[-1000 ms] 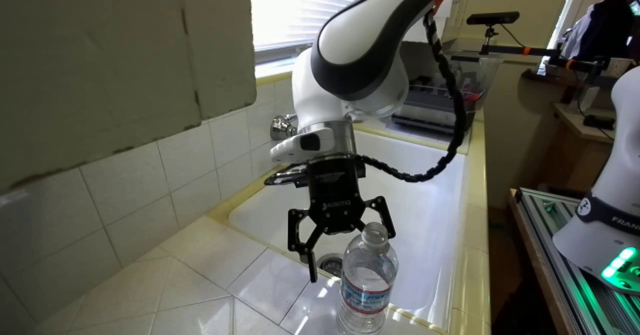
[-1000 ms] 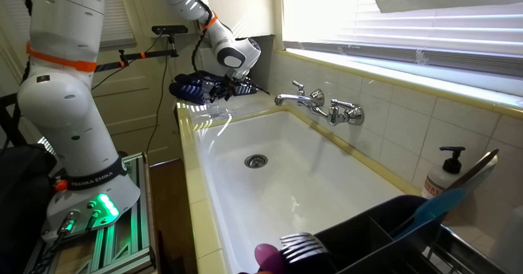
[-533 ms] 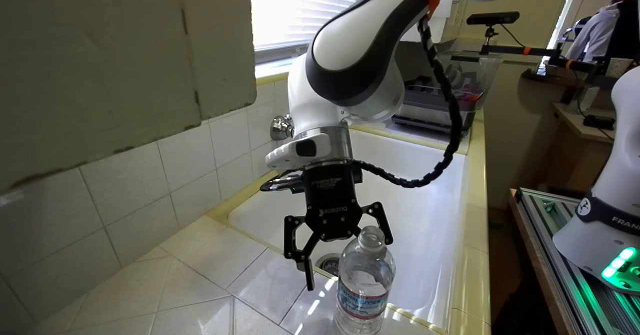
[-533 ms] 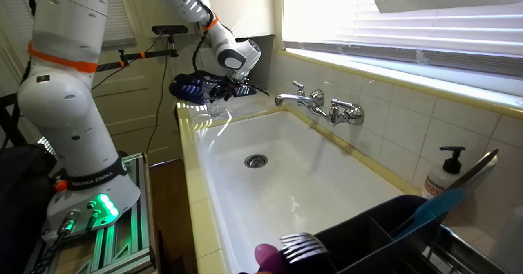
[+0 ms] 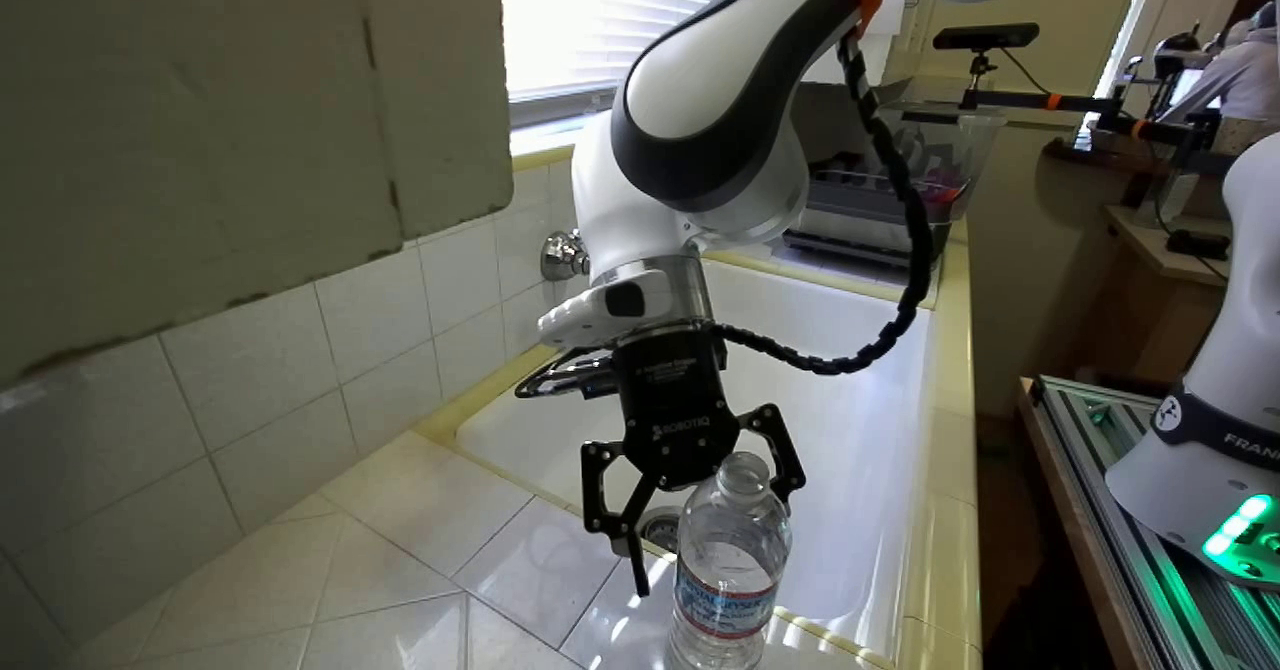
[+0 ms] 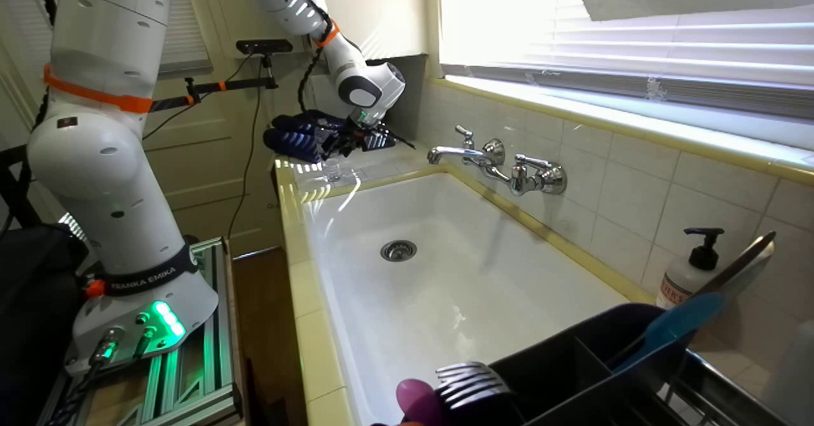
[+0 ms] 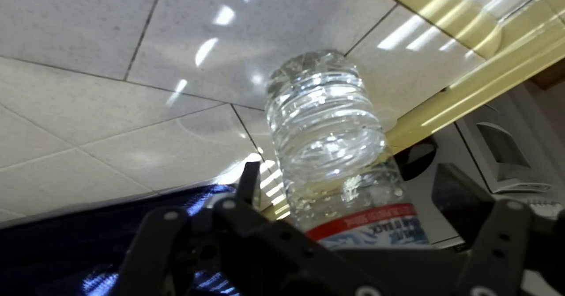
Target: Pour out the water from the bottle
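Note:
The clear ribbed bottle [image 5: 728, 590] stands upright on the tiled counter beside the sink, with its mouth uncapped. It also shows in the wrist view [image 7: 326, 123] and faintly in an exterior view [image 6: 331, 170]. Water [image 7: 315, 112] seems to fill its lower ribbed part; a surface shows below the red-edged label in the wrist view. My gripper [image 5: 715, 550] is open, its fingers on either side of the bottle. In the wrist view, gaps show between the bottle and both fingertips [image 7: 348, 179]. One fingertip is hidden behind the bottle in an exterior view.
The white sink [image 6: 445, 299] with its drain [image 6: 399, 250] lies beside the counter, edged by yellow tile [image 5: 945, 550]. A faucet [image 6: 455, 152] juts from the wall. A dark blue item [image 6: 296, 137] lies behind the gripper. A utensil rack [image 6: 572, 362] and soap bottle [image 6: 690, 273] stand at the sink's far end.
My gripper has moved first a little left, then back right with a slight tilt. The bottle has shifted slightly left and toward that exterior camera, then stayed still. The fingers have stayed open.

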